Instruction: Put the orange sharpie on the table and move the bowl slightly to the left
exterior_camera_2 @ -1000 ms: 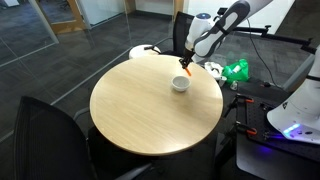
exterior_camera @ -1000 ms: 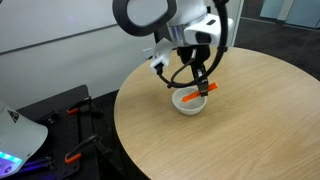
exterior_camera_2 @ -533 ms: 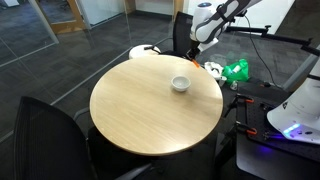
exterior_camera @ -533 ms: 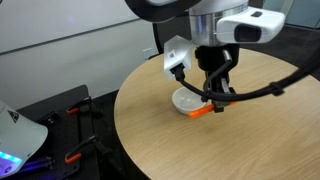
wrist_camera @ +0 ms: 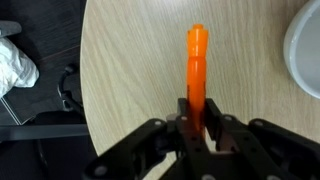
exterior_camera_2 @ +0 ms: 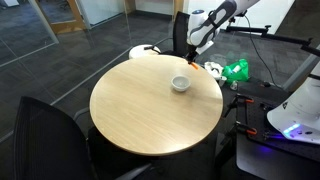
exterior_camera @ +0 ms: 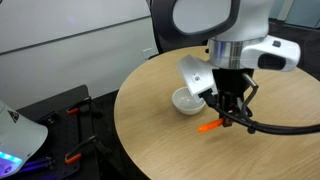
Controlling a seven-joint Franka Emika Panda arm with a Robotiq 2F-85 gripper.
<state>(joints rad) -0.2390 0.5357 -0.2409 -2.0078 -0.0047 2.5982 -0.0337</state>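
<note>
the gripper (exterior_camera: 228,118) is clamped on the orange sharpie (exterior_camera: 211,126), jaws narrow around the middle of the barrel; in the wrist view the pen (wrist_camera: 197,65) sticks straight out from between the fingers (wrist_camera: 197,118) over bare wood; it hangs well above the table (exterior_camera: 160,140), just beside the bowl (exterior_camera: 187,100), on the side toward the near edge in an exterior view; its tip is clear of the top.

the bowl (wrist_camera: 307,50) shows only as a white rim at one side of the wrist view, apart from the pen; it sits upright and looks empty (exterior_camera_2: 180,84), well in from the table edge (exterior_camera_2: 140,110).

likely risks from here: the pen is round and the top is smooth, so letting go from any height could send it rolling; the table edge (wrist_camera: 130,70) lies off to one side of the pen in the wrist view, with floor beyond it, and a roll that way could carry the pen off; a roll the other way would put it against the bowl; gripped by the middle, either end may dip and strike first, kicking the pen sideways; pushing down too far would jam it into the wood; a pen left close to the bowl could be swept along or block the fingers when the bowl is nudged; a light, shallow bowl may tip if caught high on its rim.
</note>
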